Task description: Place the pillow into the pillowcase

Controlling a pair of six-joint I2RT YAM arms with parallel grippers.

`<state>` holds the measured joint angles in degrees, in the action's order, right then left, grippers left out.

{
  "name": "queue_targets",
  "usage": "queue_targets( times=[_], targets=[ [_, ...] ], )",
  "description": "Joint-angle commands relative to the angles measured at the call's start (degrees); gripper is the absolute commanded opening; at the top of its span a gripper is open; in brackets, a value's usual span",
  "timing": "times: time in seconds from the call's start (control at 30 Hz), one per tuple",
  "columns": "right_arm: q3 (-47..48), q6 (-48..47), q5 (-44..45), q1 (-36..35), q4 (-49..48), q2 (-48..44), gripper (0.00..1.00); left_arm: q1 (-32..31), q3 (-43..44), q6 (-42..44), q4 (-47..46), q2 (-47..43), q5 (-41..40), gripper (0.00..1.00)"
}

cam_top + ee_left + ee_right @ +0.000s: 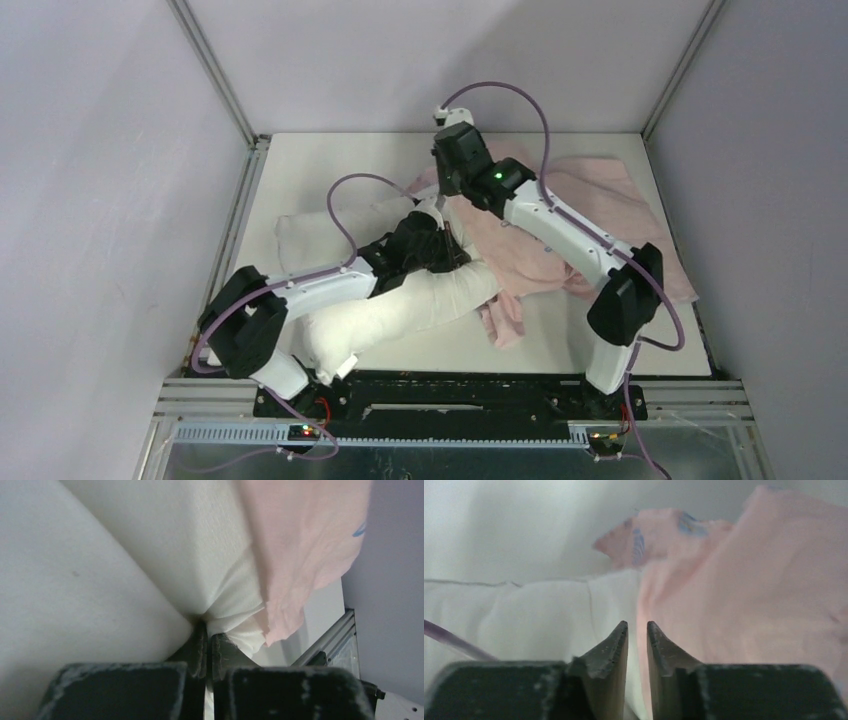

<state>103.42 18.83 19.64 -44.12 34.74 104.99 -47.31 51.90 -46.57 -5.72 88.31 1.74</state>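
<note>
The white pillow lies bent across the table's middle and front left. The pink pillowcase is crumpled at the back right, and its near edge lies over the pillow's right end. My left gripper is at that meeting point. In the left wrist view the gripper is shut on a pinch of pillow fabric, with the pillowcase hanging right beside it. My right gripper points down just behind it. In its wrist view the jaws stand nearly together where the pillowcase edge meets the pillow.
The white table is boxed in by grey walls and aluminium posts. A frame rail shows in the left wrist view. Purple cables loop over both arms. The arms' bases are at the near edge.
</note>
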Motion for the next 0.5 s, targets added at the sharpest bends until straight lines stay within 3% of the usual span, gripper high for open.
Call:
queue_targets(
  times=[0.0, 0.1, 0.2, 0.33, 0.47],
  targets=[
    [-4.93, 1.34, -6.27, 0.84, 3.10, -5.75, 0.34, 1.79, 2.97, 4.03, 11.70, 2.33, -4.49, 0.00],
    [-6.38, 1.61, -6.45, 0.95, 4.31, -8.38, 0.52, 1.80, 4.01, 5.52, 13.85, 2.59, -9.45, 0.00],
    [-6.85, 2.29, -5.97, 1.33, 5.42, -11.62, 0.63, 1.85, 5.85, 7.36, 17.46, 3.18, -13.79, 0.00],
    [-7.57, 2.90, -4.47, 1.81, 7.40, -16.18, 0.75, 1.79, 7.99, 9.78, 22.11, 3.62, -18.53, 0.00],
    [-10.33, 4.31, -3.91, 2.09, 8.24, -21.34, 0.78, 1.87, 7.28, 10.23, 22.53, 2.49, -19.96, 0.00]
  ],
)
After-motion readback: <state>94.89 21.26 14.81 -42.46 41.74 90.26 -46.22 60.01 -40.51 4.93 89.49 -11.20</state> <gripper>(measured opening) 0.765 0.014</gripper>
